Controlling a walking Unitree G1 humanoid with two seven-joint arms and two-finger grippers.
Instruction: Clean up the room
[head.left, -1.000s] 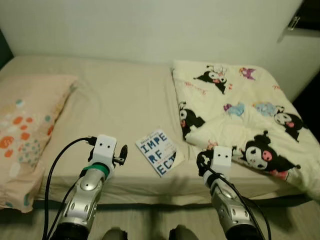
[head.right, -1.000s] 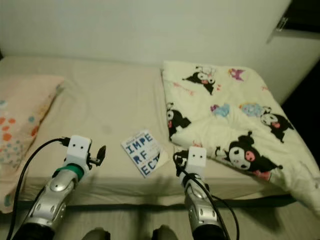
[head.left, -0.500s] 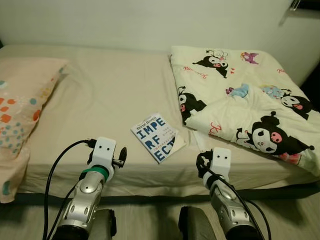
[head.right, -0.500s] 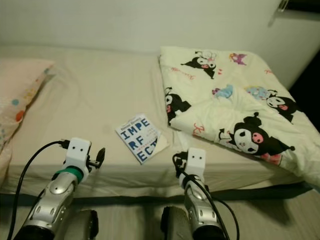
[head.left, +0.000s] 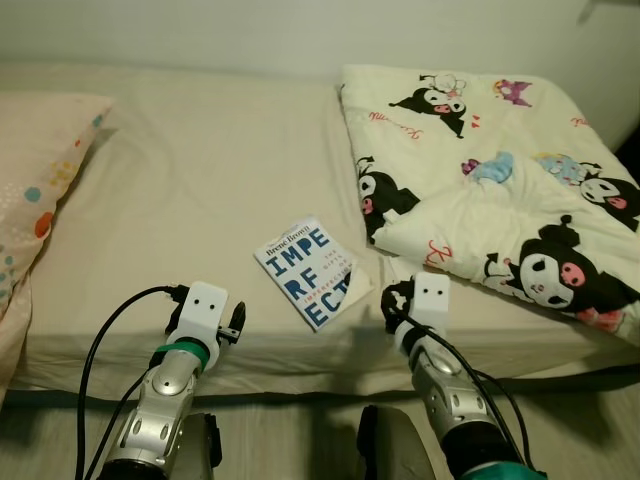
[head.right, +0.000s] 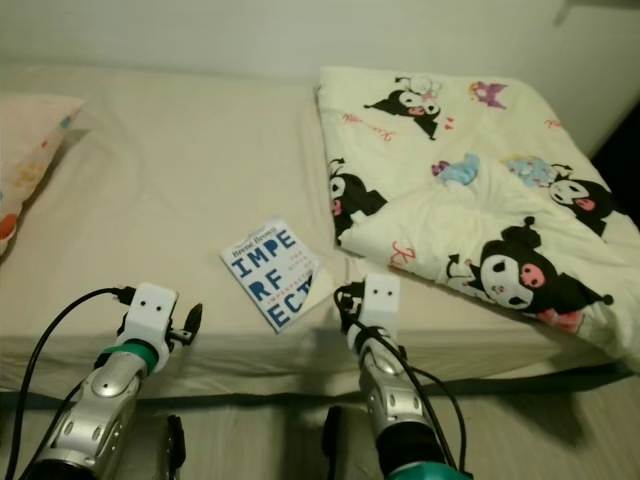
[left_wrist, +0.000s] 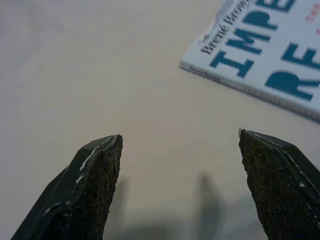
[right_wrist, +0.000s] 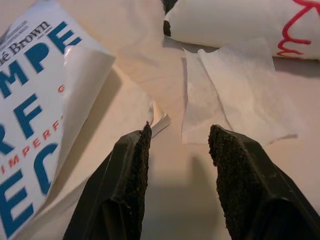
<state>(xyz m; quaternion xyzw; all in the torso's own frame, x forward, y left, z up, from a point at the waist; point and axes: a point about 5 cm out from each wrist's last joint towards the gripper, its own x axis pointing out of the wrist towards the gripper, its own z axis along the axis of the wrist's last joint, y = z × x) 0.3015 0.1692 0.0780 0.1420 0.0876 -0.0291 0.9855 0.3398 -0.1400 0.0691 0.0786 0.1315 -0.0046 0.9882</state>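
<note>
Right gripper (right_wrist: 177, 145) spread above tissue (right_wrist: 235, 100); left gripper (left_wrist: 180, 150) spread near book (head.left: 312, 270).

We've got dim, warm, yellowish light on the bed (head.left: 200, 180), evenly spread with no glare. Head views are sharp. Soft shadows fall beneath the book (head.left: 310, 270) and below the mattress edge; wrist views are crisp, fingertips (right_wrist: 131, 165) slightly soft.

Your robot now stands closer to the bed (head.left: 200, 170), its head tipped lower. Your right gripper (right_wrist: 177, 145) is farther forward than a second ago, over the mattress edge beside the book (head.left: 312, 272), its parted fingers above a white tissue (right_wrist: 235, 95).
</note>
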